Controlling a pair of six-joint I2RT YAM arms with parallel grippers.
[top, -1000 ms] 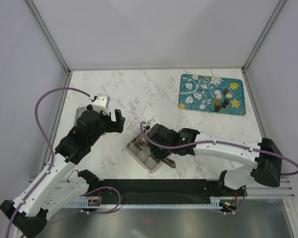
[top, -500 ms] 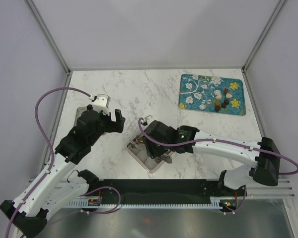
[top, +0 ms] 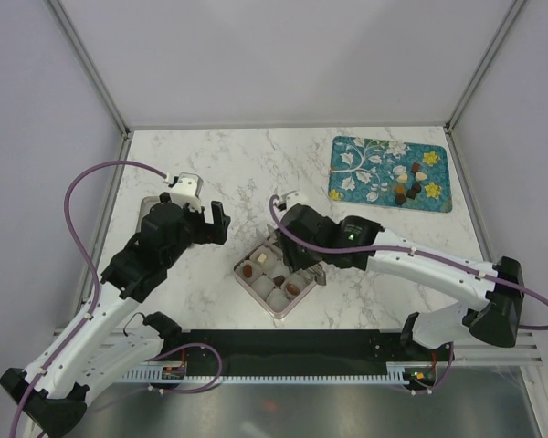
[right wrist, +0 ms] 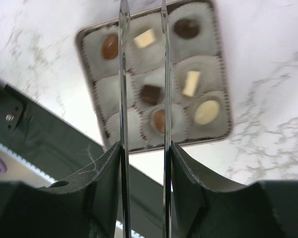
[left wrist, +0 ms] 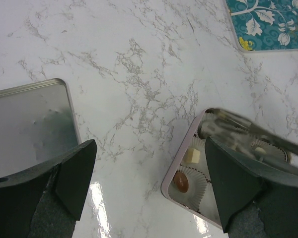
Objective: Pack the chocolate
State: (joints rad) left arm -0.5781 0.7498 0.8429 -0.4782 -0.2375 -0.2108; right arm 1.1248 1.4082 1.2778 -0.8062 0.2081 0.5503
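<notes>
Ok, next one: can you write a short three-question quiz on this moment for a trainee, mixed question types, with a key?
1. True or false: the right gripper is holding a chocolate.
2. Where do the unpacked chocolates lie? A) on the teal mat B) on the metal lid C) on the bare marble
3. In the right wrist view, how many paper cups in the tin look empty?
Key: 1 false, its fingers stand apart with nothing between them; 2 A; 3 two.
</notes>
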